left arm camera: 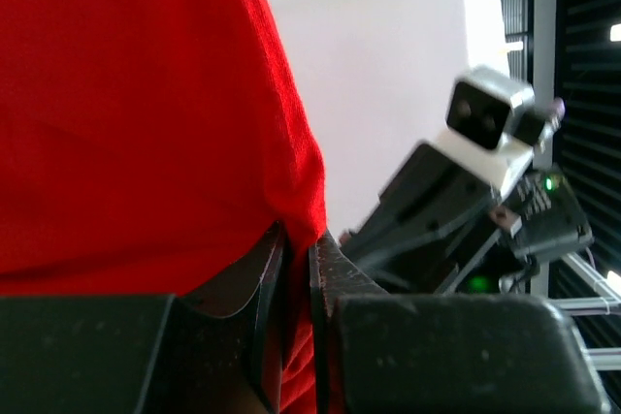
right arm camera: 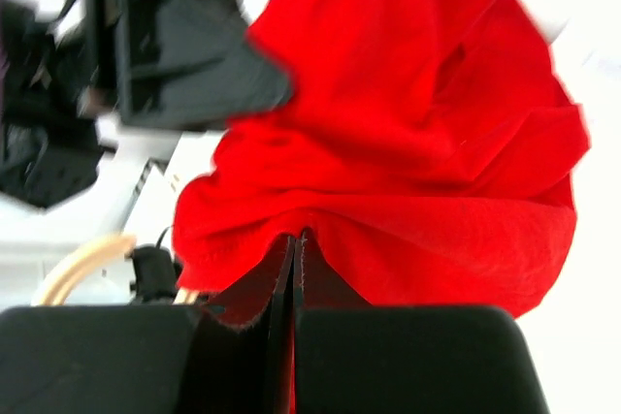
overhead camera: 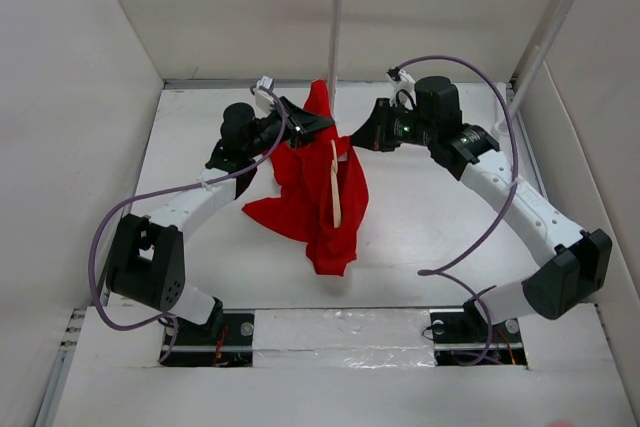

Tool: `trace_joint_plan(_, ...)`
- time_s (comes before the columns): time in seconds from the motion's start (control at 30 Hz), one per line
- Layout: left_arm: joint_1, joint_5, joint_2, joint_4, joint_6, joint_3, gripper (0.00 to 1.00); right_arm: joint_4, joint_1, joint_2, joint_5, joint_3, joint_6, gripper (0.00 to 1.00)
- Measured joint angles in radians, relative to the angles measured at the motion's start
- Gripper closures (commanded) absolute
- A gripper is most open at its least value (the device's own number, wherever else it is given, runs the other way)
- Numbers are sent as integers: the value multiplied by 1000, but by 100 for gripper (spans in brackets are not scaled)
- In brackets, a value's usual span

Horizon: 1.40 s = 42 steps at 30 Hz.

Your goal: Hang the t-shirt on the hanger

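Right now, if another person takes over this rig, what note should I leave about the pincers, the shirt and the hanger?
Left pincer: shut on the upper edge of the shirt, holding it up.
Right pincer: shut, it seems on a fold at the shirt's other side.
Shirt: hangs bunched between the two arms, above the table.
Hanger: rests against the shirt's top side; I cannot tell whether any part is inside it.
Done: shirt lifted and gripped by both pincers.
Left: spread the shirt and get it onto the hanger.
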Motion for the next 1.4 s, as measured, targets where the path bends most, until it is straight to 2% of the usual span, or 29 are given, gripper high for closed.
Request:
trace_joint_plan(0.3,-13,40,8,-48,15,-6,100,3,-36,150,24,81,79,100)
trace_joint_plan(0.43,-14,23,9,-42,14,-55,100,-2,-35,176,32,81,118,100)
trace_joint_plan(0.6,-14,18,50,32,-50,-115,100,-6,-34,185,48,74,153,100)
trace_joint_plan(0.9,-14,68,89,174,-183,-130,100,-13,-44,216,96,30,166,100)
trace_joint_plan(1.2,-13,66,113,260,-267,-122,100,-60,-48,205,76,30,135,49)
trace_joint_plan(1.3,-10,51,116,234,-266,-101,100,-103,-45,152,87,7,114,42)
trace_joint_plan(1.37,-5,42,116,220,-262,-85,100,-134,-43,87,105,-16,103,42)
trace_joint_plan(1.4,-3,39,116,215,-261,-77,100,-146,-42,46,118,-28,97,46)
